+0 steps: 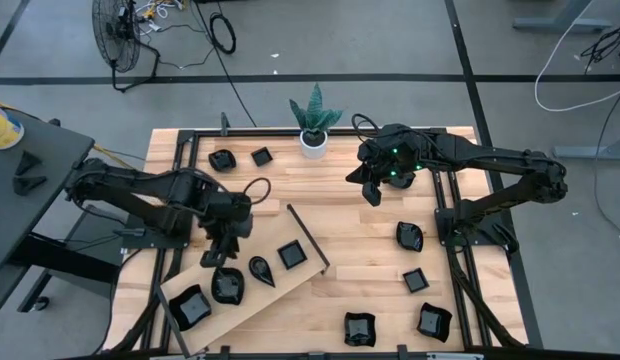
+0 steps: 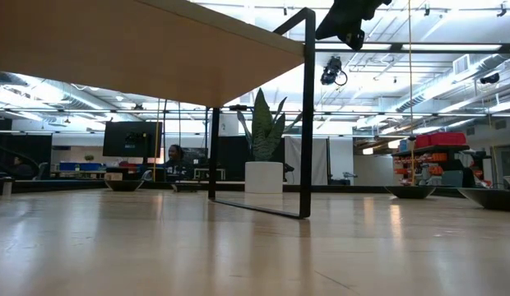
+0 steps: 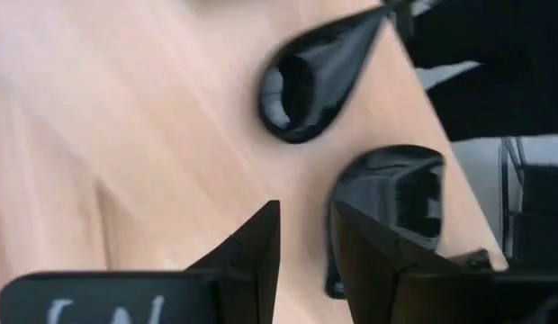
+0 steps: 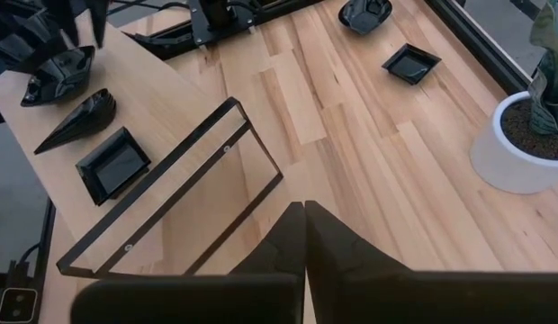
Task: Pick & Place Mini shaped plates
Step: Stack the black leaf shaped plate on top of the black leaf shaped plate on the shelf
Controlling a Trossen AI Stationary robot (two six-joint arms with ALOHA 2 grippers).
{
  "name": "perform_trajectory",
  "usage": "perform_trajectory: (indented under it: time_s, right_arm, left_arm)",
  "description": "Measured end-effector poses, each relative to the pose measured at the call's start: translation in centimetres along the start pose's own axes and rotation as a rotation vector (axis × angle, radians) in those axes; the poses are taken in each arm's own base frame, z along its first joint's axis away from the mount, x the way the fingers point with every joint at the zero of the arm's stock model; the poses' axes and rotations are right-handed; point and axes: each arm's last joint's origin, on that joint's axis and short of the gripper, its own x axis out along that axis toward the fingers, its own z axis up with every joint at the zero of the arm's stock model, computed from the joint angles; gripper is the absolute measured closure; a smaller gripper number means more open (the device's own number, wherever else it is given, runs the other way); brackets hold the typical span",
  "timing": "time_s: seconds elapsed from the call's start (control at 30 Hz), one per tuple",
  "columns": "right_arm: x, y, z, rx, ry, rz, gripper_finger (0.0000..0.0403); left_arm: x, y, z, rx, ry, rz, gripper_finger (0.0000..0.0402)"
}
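Over the wooden board (image 1: 252, 300), left gripper (image 1: 218, 262) opens above a wavy plate (image 1: 227, 287).

11 mini shaped plates in the high view: 4 on the wooden board (image 1: 252, 303), 2 near the table's far left corner, 5 on the right side. 1 wooden board, 1 potted plant (image 1: 314, 122), 2 arms, 1 floor fan (image 1: 116, 33).

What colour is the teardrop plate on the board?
Glossy black; the teardrop plate shows best in the left wrist view, on the light wooden board.
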Motion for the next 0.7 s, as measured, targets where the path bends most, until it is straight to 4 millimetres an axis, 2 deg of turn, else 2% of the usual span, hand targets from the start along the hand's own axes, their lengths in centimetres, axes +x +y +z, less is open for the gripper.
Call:
perform_trajectory:
  time_s: [0.2,0.4,0.57,0.7]
  right_arm:
    - [0.0,0.0,0.0,-0.001,0.002,-0.001,0.0399]
    - [-0.2,-0.1,-0.1,-0.081,0.007,-0.022,0.0399]
    - [-1.2,-0.2,-0.2,-0.158,-0.005,-0.031,0.0399]
    - [-2.7,-0.8,-0.2,-0.150,-0.040,-0.080,0.0399]
  left_arm:
    - [-1.1,1.9,-0.6,-0.085,0.005,0.145,0.0288]
    - [-2.7,3.3,-0.9,-0.132,-0.058,0.242,0.0252]
    - [-3.9,4.4,-1.5,-0.199,-0.100,0.360,0.0225]
    - [-4.7,5.6,-1.7,-0.342,-0.145,0.463,0.0214]
